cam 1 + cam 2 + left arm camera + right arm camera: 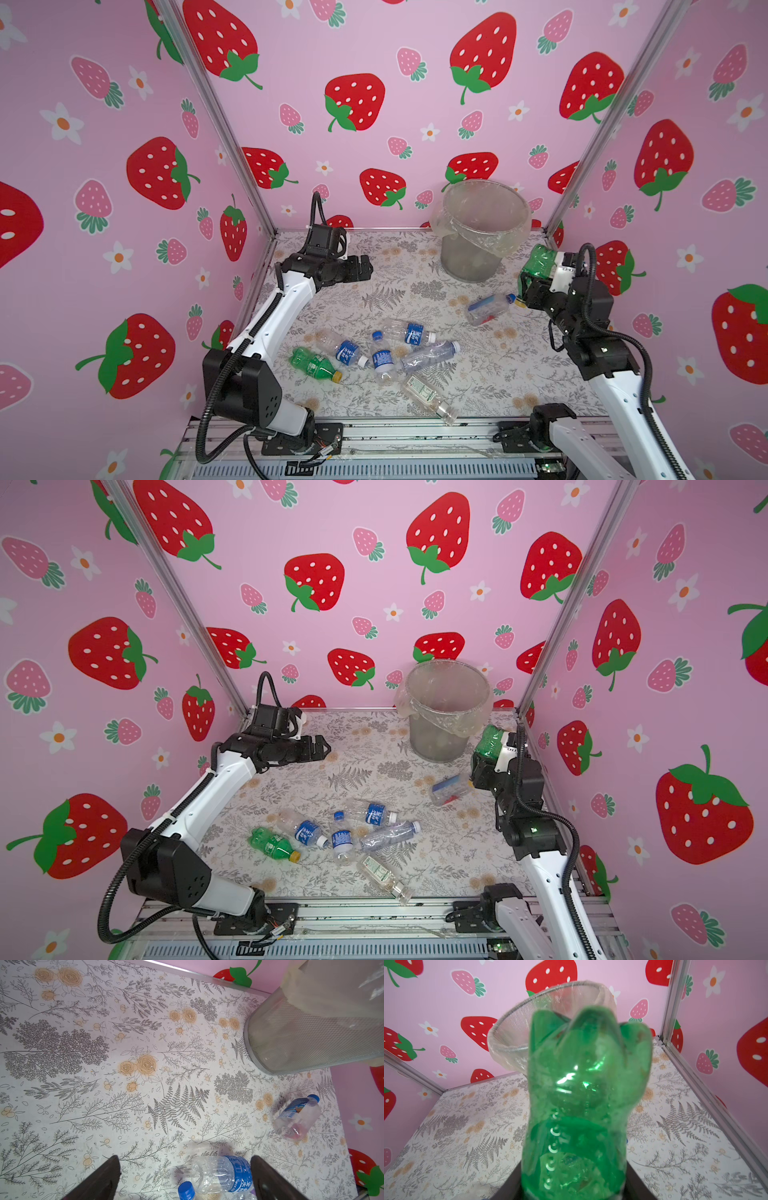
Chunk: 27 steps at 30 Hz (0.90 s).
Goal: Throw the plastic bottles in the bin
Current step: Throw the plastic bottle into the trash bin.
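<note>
1. Right gripper sits at about 3 o'clock on the floral table. Its jaws are clamped around a green plastic bottle, which it holds clear of the tabletop.
2. In the right wrist view this bottle fills the middle of the picture. Its wall is dented and its lobed base points away from the wrist, towards the bin. A dark jaw shows on each side of its lower end.
3. In both top views the bin stands upright at about 1 o'clock, near the back wall, with a clear liner folded over its rim. The held bottle is just beside the bin, at the bin's 4 o'clock, outside the rim and not over the opening.
4. Left gripper hangs above the table at about 11 o'clock. Its jaws are spread wide and it holds nothing.
5. In the left wrist view its two dark fingers frame a clear bottle with a blue label, which lies on the table below them.
6. A clear bottle with a blue and red label lies on its side alone at 3 o'clock, between the bin and the right gripper's arm.
7. The remaining plastic bottles lie in a loose cluster at 6 to 7 o'clock:
   - a second green bottle with a yellow cap, at the cluster's 9 o'clock edge;
   - four clear bottles, three with blue labels;
   - a pale-labelled bottle nearest the front rail.
</note>
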### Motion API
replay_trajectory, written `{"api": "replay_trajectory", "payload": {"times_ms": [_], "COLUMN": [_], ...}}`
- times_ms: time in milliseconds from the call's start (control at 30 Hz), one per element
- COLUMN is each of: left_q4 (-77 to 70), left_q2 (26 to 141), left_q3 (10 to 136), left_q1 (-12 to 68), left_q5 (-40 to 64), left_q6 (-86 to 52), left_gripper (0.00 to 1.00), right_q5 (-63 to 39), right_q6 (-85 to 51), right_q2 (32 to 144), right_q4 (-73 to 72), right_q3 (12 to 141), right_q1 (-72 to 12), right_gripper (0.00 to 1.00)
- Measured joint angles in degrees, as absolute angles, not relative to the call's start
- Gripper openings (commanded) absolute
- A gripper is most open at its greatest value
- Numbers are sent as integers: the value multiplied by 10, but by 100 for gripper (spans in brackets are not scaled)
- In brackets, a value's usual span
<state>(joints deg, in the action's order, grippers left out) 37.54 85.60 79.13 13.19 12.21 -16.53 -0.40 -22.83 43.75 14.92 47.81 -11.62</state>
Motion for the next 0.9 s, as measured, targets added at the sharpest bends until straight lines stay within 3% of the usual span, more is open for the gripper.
{"api": "replay_trajectory", "payload": {"times_ms": [467, 700, 800, 833, 867, 900], "left_q4": [376, 376, 376, 376, 376, 376], "left_q2": [856, 861, 866, 867, 867, 867], "left_q3": [791, 795, 795, 795, 795, 795], "left_q1": [132, 132, 132, 132, 131, 131], "left_q5": [120, 120, 120, 120, 120, 120], "left_q6": [-165, -165, -165, -165, -165, -165], "left_gripper": [99, 99, 99, 99, 99, 99], "right_q5": [-8, -4, 3, 4, 3, -1], "right_q6": [-226, -238, -246, -248, -250, -253], "right_q2": [491, 605, 708, 747, 802, 848], "right_q4": [43, 33, 40, 50, 62, 83], "right_q3": [477, 586, 712, 761, 835, 900], "right_q1": [-121, -124, -126, -126, -126, -126], "right_gripper": [53, 52, 62, 71, 98, 99]}}
